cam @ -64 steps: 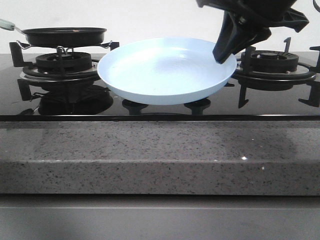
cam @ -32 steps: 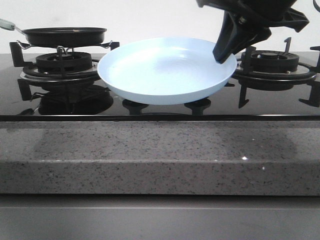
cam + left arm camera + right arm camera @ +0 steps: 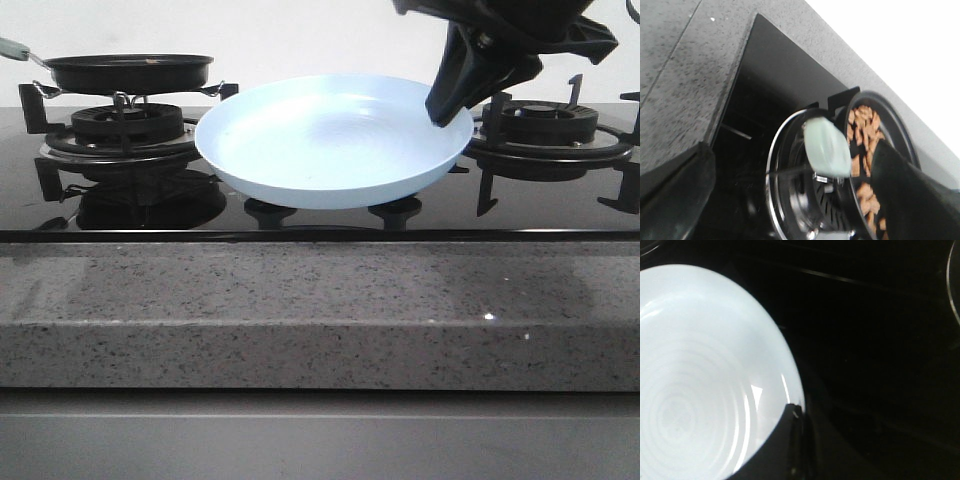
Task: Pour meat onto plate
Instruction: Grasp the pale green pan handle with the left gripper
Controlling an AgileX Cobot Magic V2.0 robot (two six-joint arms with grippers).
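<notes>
The meat (image 3: 864, 131) lies as small reddish-brown pieces in the black frying pan (image 3: 130, 72), which sits on the left burner. The pan's pale handle (image 3: 826, 147) points towards my left gripper (image 3: 790, 150). That gripper is open, with its fingers (image 3: 910, 195) wide apart on either side of the handle's end and not touching it. It is out of the front view. The pale blue plate (image 3: 330, 140) is empty and sits low over the black glass between the burners. My right gripper (image 3: 447, 105) is shut on its right rim (image 3: 790, 390).
The black glass hob (image 3: 300, 222) has a left burner grate (image 3: 125, 130) under the pan and a right burner grate (image 3: 545, 125) behind the right arm. A grey speckled stone counter edge (image 3: 320, 310) runs along the front. A white wall stands behind.
</notes>
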